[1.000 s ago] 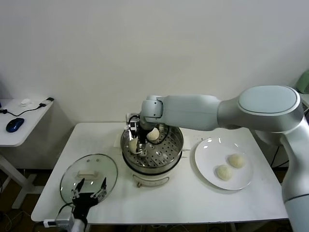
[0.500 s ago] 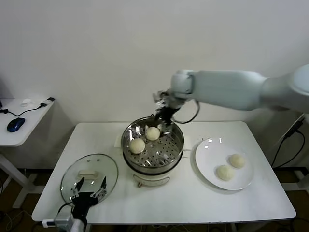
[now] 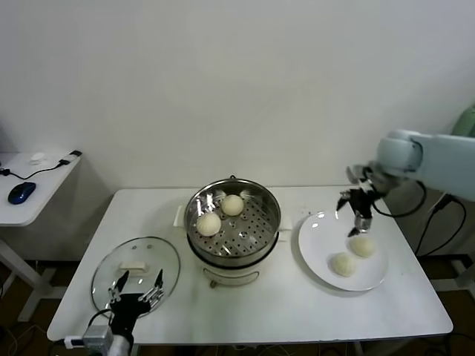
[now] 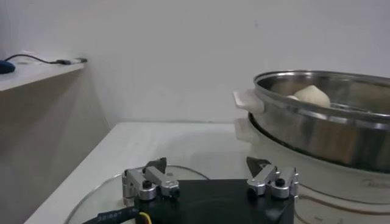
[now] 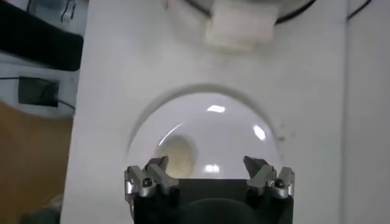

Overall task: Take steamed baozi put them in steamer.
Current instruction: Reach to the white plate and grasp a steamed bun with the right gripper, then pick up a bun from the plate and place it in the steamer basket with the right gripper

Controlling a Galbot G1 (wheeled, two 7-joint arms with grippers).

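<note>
A: Step in hand: fetch of third bun. Right pincer (image 3: 358, 210), spread and empty, above far rim of plate (image 3: 312, 245). Advice: descend straight over nearer-to-pincer steamed baozi (image 3: 363, 245), straddle evenly, close gently.

B: Item: steamed baozi, smooth, round, cream-white. Two on plate; two in steamer (image 3: 234, 231) left of plate. Left pincer (image 3: 137, 288) spread, idle, left of steamer, over glass lid (image 3: 136, 263).

Mid-frame, the steamer (image 3: 233, 226) stands open-topped, two steamed baozi (image 3: 209, 224) along its far-left side, the rest of its tray free. Bare bench (image 3: 297, 304) fills the lower centre between glass lid (image 3: 136, 273) and plate (image 3: 320, 261).
</note>
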